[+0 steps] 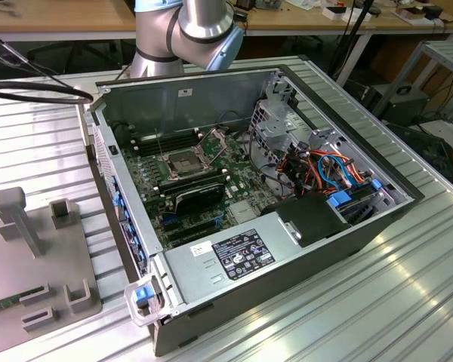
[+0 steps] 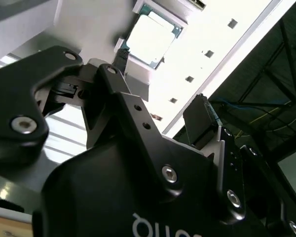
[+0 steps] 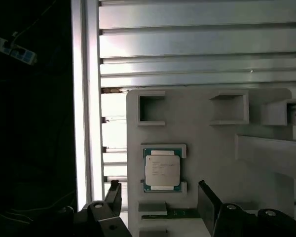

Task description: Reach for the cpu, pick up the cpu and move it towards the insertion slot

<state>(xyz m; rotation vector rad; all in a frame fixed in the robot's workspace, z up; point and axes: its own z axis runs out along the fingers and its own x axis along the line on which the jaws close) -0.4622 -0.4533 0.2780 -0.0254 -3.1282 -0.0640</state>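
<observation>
In the exterior view, my arm stands behind the open computer case. Inside it, the insertion slot sits on the motherboard, metal-framed and dark in the middle.

In the second wrist view, my gripper is spread wide and holds nothing. Its 2 fingers are well apart, and the cpu shows pale beyond them, lying flat in a raised holder.

In the first wrist view, the cpu rests in its green-edged seat on a grey plate, which lies on a ribbed metal table. My gripper hangs near it, 1 finger on each side of the seat's line, touching neither cpu nor seat.
</observation>
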